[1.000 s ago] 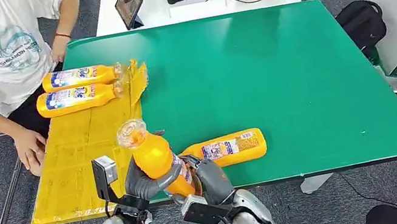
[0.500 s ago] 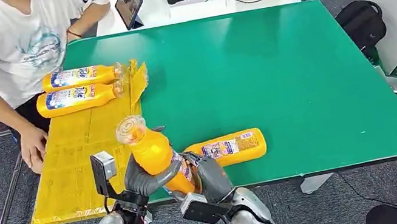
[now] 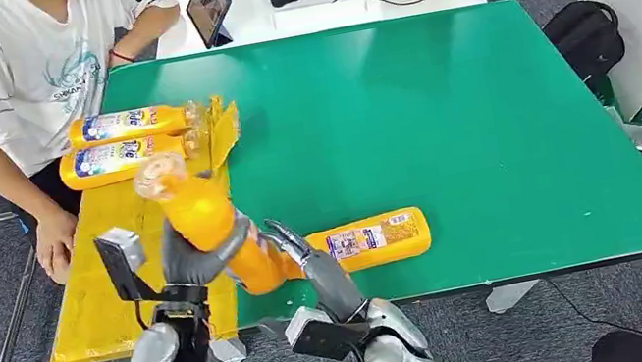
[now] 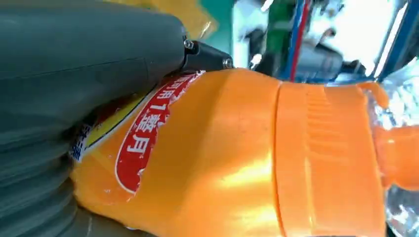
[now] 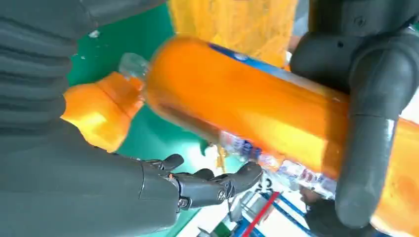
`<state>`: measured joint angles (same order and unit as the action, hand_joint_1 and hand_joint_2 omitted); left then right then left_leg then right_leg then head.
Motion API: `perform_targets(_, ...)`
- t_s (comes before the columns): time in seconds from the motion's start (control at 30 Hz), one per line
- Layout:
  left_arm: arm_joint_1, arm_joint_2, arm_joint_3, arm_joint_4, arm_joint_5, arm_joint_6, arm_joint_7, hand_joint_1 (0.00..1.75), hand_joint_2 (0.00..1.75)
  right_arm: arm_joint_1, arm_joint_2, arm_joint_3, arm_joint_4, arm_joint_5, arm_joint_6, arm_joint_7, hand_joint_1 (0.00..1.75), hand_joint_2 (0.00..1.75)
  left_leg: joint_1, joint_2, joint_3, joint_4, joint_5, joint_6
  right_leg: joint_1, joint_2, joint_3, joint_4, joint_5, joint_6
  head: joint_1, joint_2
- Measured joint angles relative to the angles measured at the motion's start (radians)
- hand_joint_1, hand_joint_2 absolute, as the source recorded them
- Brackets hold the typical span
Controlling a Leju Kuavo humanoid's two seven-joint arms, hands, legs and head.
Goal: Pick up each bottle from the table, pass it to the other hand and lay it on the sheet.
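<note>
We are holding an orange bottle (image 3: 211, 230) in the air above the near edge of the green table (image 3: 484, 112), its clear cap tilting toward ten o'clock. Our left hand (image 3: 196, 258) is wrapping its fingers around the bottle's middle. Our right hand (image 3: 312, 267) is sitting just beside the bottle's base at four o'clock with its fingers spread apart and gripping nothing, so we judge the handover finished.

The yellow sheet (image 3: 123, 266) is lying under and beyond the bottle at nine to eleven o'clock. Two bottles (image 3: 126, 144) are already lying side by side at its far end. One more bottle (image 3: 372, 239) is lying on the table at three o'clock, waiting.

A person (image 3: 19, 75) is sitting at eleven o'clock, one hand resting on the sheet's edge.

So two appear done, one is heading for the sheet, one remains.
</note>
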<state>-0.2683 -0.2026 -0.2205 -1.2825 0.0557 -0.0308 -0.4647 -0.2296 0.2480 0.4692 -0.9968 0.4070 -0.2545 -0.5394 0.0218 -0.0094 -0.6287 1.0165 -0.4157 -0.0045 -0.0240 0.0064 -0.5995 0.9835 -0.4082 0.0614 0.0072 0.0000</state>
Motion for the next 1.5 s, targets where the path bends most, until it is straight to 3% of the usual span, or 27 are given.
perform_targets(0.3,-0.034,0.006,0.047,-0.013,-0.032,0.070,-0.025,1.75,1.75,0.018,0.000,-0.002,-0.054,-0.049,-0.015,-0.011,0.00,0.00,0.000,0.000,0.000,0.000,0.000,0.000,0.000,0.000,0.000,0.000,0.000,0.000,-0.001,0.000)
perform_targets(0.47,-0.055,0.027,0.052,-0.003,-0.423,0.418,-0.100,1.75,1.75,0.040,0.000,-0.010,-0.119,-0.099,-0.079,-0.069,0.00,0.00,0.000,0.000,0.000,0.000,0.000,0.000,0.000,0.000,-0.001,0.000,0.000,0.000,-0.001,0.000)
perform_targets(0.53,-0.082,0.049,0.054,0.052,-0.759,0.629,-0.084,1.75,1.75,0.044,0.000,-0.011,-0.158,-0.092,-0.119,-0.085,0.00,0.00,0.000,0.001,0.000,0.000,0.000,0.000,0.000,0.000,-0.001,0.000,0.000,0.000,-0.001,0.000)
perform_targets(0.6,-0.102,0.057,0.090,0.104,-1.041,0.706,-0.071,1.75,1.75,0.046,0.000,-0.011,-0.191,-0.092,-0.136,-0.095,0.00,0.00,0.000,0.000,0.000,0.000,0.000,0.000,0.000,0.000,0.000,0.000,0.000,0.000,0.000,0.000)
perform_targets(0.67,-0.118,0.066,0.129,0.163,-1.274,0.719,-0.023,1.75,1.75,0.047,0.000,-0.005,-0.218,-0.089,-0.147,-0.100,0.00,0.00,0.000,0.001,0.000,0.000,0.000,0.000,0.000,0.000,0.000,0.000,0.000,0.000,-0.001,0.000)
perform_targets(0.83,-0.143,0.096,0.198,0.274,-1.476,0.724,0.029,1.75,1.75,0.049,0.000,0.010,-0.254,-0.090,-0.151,-0.101,0.00,0.00,0.000,0.001,0.000,0.000,0.000,0.000,0.000,0.000,-0.001,0.000,0.000,0.000,0.000,0.000)
perform_targets(0.97,-0.182,0.161,0.150,0.405,-1.607,0.727,0.209,1.75,1.75,0.048,0.000,0.029,-0.262,-0.101,-0.141,-0.101,0.00,0.00,0.000,0.002,0.000,0.000,0.000,0.000,0.000,0.001,-0.002,0.001,0.000,0.000,0.000,0.000)
perform_targets(1.13,-0.203,0.208,0.101,0.486,-1.620,0.727,0.229,1.75,1.75,0.048,0.000,0.038,-0.265,-0.101,-0.140,-0.101,0.00,0.00,0.000,0.002,0.000,0.000,0.000,0.000,0.000,0.001,-0.002,0.001,0.000,0.000,-0.001,0.000)
perform_targets(1.37,-0.222,0.228,0.078,0.541,-1.603,0.728,0.217,1.75,1.75,0.048,0.000,0.040,-0.265,-0.102,-0.138,-0.101,0.00,0.00,0.000,0.001,0.000,0.000,0.000,0.000,0.000,0.001,-0.002,0.001,0.000,0.000,-0.001,0.000)
perform_targets(1.5,-0.274,0.228,0.071,0.686,-1.548,0.682,0.195,1.75,1.75,0.048,0.000,0.050,-0.265,-0.088,-0.137,-0.101,0.00,0.00,0.000,0.001,0.000,0.000,0.000,0.000,0.000,0.001,-0.002,0.001,0.000,-0.001,-0.001,0.000)
